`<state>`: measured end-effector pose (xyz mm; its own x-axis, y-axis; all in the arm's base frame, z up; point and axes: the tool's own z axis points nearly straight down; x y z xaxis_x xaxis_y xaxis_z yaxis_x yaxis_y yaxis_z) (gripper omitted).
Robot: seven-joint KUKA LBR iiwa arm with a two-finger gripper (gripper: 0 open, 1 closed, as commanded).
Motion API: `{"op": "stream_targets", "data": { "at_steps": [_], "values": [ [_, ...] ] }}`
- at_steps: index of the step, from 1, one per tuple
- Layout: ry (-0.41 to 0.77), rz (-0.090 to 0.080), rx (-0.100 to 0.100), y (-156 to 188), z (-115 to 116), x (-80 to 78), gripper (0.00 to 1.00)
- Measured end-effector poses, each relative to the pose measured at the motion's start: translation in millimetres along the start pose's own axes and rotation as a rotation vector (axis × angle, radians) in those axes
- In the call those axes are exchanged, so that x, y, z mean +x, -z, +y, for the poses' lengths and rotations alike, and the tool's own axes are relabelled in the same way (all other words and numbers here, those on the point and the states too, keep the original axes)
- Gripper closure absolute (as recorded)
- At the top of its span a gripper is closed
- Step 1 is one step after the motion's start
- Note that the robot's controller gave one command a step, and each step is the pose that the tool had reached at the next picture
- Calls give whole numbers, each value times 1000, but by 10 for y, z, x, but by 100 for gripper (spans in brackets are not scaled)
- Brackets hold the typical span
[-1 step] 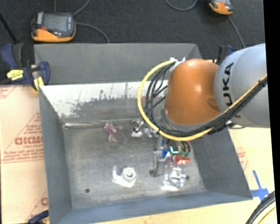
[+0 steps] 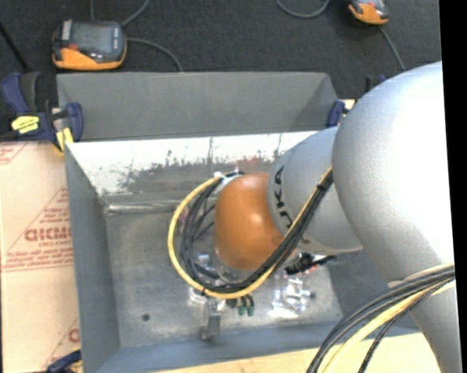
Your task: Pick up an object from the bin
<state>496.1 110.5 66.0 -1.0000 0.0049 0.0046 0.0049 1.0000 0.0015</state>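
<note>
My gripper (image 2: 211, 323) reaches down near the front wall of the bin, a little left of the middle, its lower end close to the floor. Most of it is hidden under the arm's orange cover and cable loop. Just to its right lies a small dark green thing (image 2: 243, 306), partly covered. Further right, a pale, shiny crumpled thing (image 2: 292, 298) rests on the bin floor, apart from the gripper. Nothing shows in the gripper's grasp.
The arm with its orange cover and yellow-black cables spans the middle and right of the bin, hiding what lies beneath. A tiny dark speck (image 2: 145, 317) sits on the floor at the front left. The left half of the floor is bare grey metal.
</note>
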Motion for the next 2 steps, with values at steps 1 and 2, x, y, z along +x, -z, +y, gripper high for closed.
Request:
{"op": "stream_targets", "data": {
  "at_steps": [1,2],
  "values": [
    [-81,-10,1,355,-327,-68,0],
    [-279,-4,0,342,-158,1,0]
  ]
}}
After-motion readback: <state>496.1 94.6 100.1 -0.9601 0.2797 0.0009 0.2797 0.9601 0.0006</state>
